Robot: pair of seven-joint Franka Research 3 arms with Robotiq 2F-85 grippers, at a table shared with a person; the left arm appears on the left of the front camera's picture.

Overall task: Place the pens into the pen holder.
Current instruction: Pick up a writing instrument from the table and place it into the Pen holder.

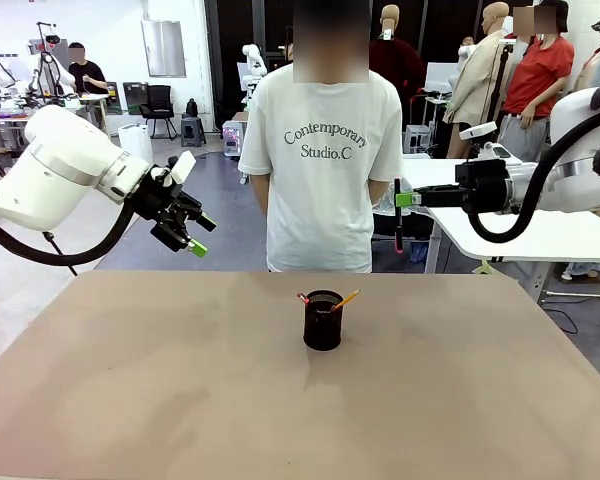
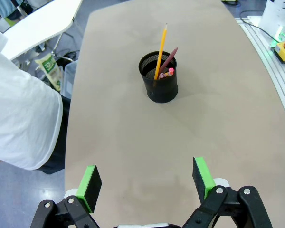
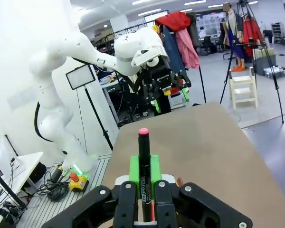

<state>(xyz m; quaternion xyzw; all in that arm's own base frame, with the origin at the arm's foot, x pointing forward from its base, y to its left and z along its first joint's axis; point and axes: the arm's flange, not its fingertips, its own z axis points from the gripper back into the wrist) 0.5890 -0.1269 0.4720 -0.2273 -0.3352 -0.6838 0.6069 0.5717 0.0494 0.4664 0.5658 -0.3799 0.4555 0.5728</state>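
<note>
Clamping black marker point(image 3: 143, 175) in right hand point(image 3: 142, 172), seemingly well above pen holder point(image 1: 322, 320)

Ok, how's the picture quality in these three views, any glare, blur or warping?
Front view: even light, sharp, the pen holder casting only a soft shadow. Left wrist view: wide-angle bend along the table edges, the left gripper crisp. Right wrist view: bright ceiling glare, background warped, the black marker sharp.
</note>
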